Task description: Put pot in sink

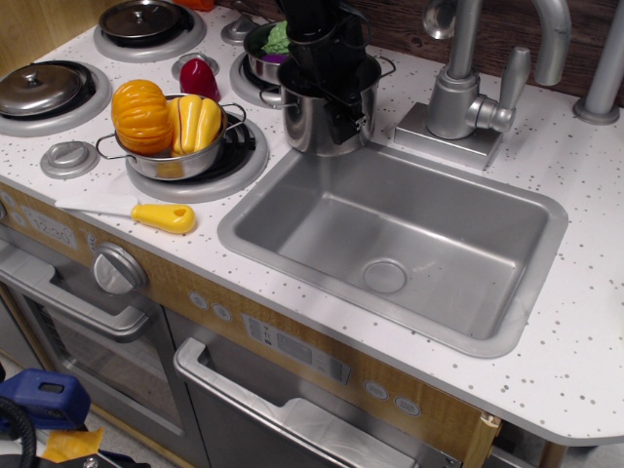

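The pot [314, 125], the one tall steel cylinder here, stands upright on the bench [585, 322] just behind the far left corner of the sink [292, 190], touching or almost touching its rim. Nearest the camera are two oven doors with bar handles and a round knob [119, 269] in the wooden front panel. On the white speckled top lies one yellow-handled knife [136, 212], well clear of the basin. The single grey sink is bare down to its round drain [385, 276], with a wide flat rim and open room above it. Left of it, one shallow pan [180, 156] holds orange and yellow vegetables on a burner; two lidded burners sit farther left and back. A red piece [199, 77] lies beyond that pan. The black claw [336, 93] reaches down into the pot's mouth, one finger outside the right wall; I cannot tell whether it is clamped on the rim. Behind the pot a second shallow pan [265, 54] carries green and purple vegetables. One faucet [468, 93] stands at the back, before a dark wooden wall.
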Robot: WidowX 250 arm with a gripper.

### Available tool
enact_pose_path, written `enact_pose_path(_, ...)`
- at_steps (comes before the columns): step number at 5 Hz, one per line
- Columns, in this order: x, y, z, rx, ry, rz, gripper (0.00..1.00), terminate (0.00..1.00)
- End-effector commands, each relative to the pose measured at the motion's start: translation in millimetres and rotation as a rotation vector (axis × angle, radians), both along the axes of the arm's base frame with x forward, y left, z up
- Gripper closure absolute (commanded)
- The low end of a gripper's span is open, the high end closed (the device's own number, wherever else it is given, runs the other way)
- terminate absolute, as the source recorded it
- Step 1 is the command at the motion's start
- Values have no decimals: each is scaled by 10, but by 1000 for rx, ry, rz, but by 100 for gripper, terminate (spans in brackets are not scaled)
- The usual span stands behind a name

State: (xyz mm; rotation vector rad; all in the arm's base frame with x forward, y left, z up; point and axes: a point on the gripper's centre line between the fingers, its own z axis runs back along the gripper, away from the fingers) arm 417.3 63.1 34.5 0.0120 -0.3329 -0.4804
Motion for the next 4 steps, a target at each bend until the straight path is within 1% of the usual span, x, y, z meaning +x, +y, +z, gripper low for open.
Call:
enact_pose_path(1,6,-42,178,8,-41,22,100,0)
enact_pose_path(2,-18,-141,267,43,-35,50,100,0)
enact_pose_path(3,-154,-417,358,40,-10,204,100,0)
enact_pose_path(4,-387,-718,316,16,-23,390,100,0)
